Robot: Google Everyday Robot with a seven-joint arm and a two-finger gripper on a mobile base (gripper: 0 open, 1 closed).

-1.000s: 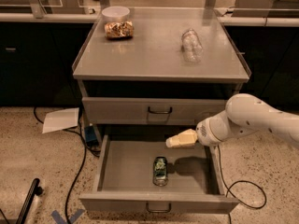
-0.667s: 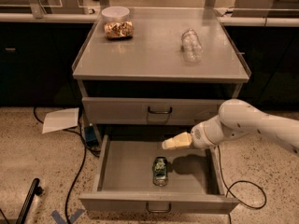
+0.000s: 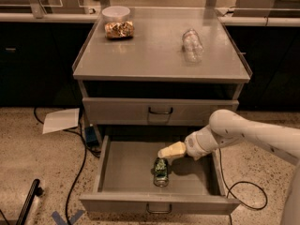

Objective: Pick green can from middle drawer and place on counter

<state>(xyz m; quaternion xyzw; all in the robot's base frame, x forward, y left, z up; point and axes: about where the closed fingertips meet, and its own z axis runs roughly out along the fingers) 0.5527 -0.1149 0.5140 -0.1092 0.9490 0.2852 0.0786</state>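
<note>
Nearest: middle drawer (image 3: 117, 204), pulled well out toward the near side, presumably to bare its floor for a reach from above. On that floor, about midway across and close to the near front wall: green can (image 3: 161, 171), lying on its side, one silvery end turned to the near edge; likely to roll if nudged sideways.

Just beyond the can's far end and a little to the right: gripper (image 3: 169, 151), pale, slanting down and left into the drawer, tip close over the can's far end. Touching or merely just beside: cannot tell. Released or clenched: cannot tell either; nothing visibly held.

Behind it, white arm (image 3: 243, 134) reaching in from the right over the drawer's right wall, kept low, probably to pass beneath the shut upper drawer front (image 3: 161, 110). By judgement: approach step, grasp not yet made, can not lifted, most of the task ahead.

Farther back: counter (image 3: 150, 60), flat and grey, destination for the can, with broad bare room in its middle. Toward its far right: clear plastic bottle (image 3: 192, 45) on its side. At far left: gold-brown snack packet (image 3: 119, 29), and a white bowl (image 3: 116, 13) just behind, touching or nearly so.
</note>
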